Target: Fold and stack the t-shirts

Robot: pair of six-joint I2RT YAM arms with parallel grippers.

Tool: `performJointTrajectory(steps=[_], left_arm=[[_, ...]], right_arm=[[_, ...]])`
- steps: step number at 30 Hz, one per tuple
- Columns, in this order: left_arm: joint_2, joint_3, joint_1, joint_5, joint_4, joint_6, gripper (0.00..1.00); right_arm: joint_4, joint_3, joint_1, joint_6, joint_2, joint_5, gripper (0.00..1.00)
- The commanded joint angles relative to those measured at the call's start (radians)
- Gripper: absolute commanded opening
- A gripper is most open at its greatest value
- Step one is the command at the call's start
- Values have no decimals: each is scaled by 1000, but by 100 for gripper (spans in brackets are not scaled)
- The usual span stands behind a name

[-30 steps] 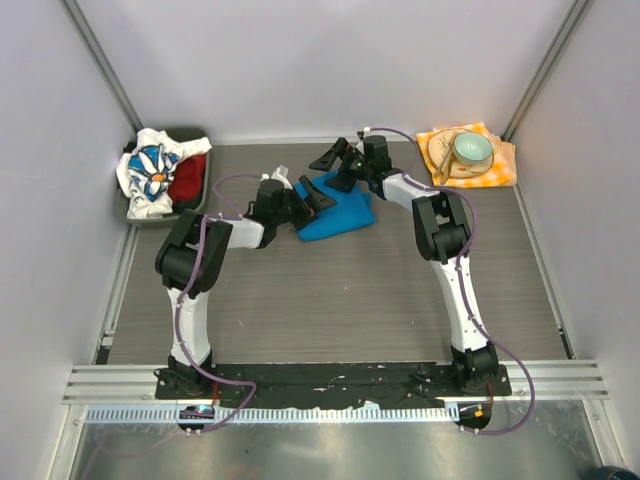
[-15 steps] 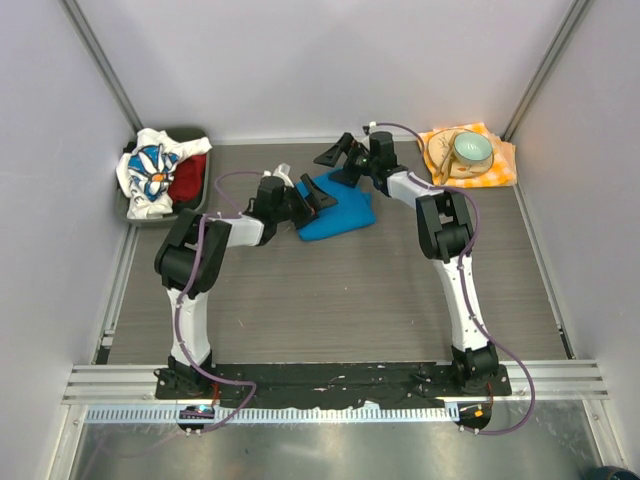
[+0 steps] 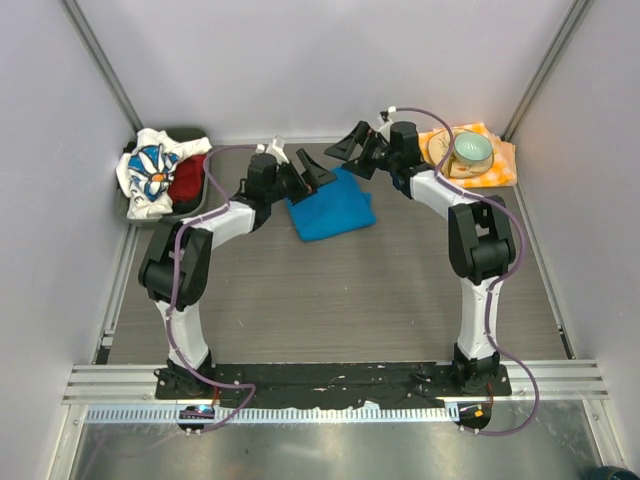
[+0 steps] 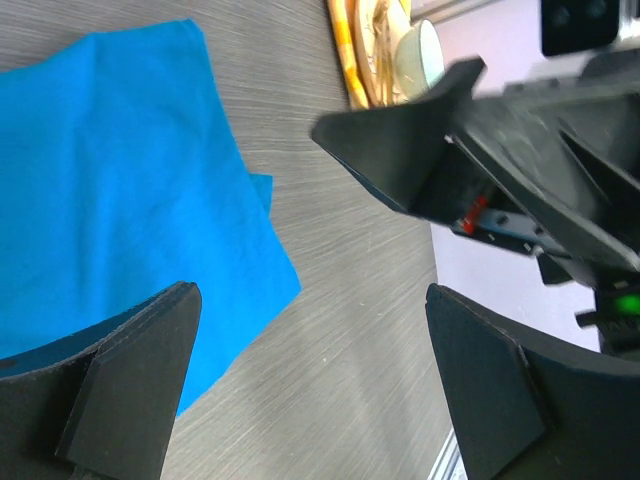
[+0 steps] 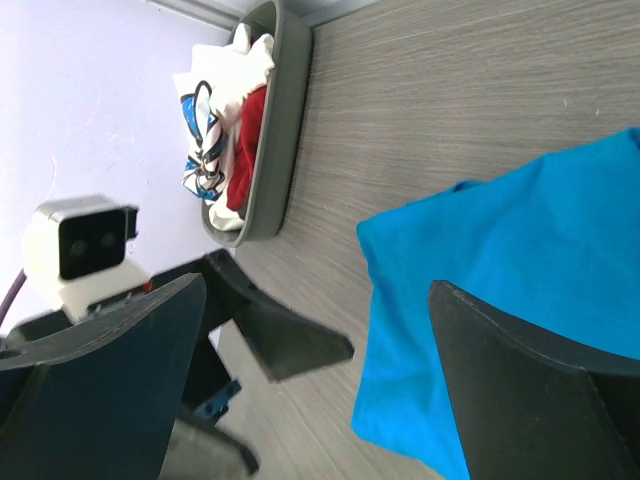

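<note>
The bright blue t-shirt lies folded flat on the table, also seen in the left wrist view and the right wrist view. The white daisy-print t-shirt and the red t-shirt sit crumpled in the grey bin at far left, also in the right wrist view. My left gripper is open and empty above the blue shirt's far left corner. My right gripper is open and empty just beyond the shirt's far edge, facing the left one.
An orange-and-white checked napkin at far right holds a plate and a pale green bowl. The bin's wall stands near the left wall. The two grippers are close together above the table's far middle.
Both grippers have let go of the blue shirt, risen and pulled back toward the far side. The shirt still lies as it did before.
</note>
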Motion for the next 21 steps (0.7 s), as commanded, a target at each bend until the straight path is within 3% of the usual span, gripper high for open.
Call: performJointTrajectory(steps=[1,12,21], left_arm=[[51,44,41,22,-2,20,100],[210,137,100,53,38,12,100],[292,145,119,53,83,6,100]], right_arm=[[54,-99,-8,-14,-87,5,100],[103,-263,-11,-20,-181,-4,100],[201,-389,-11,27,-155,-28,100]])
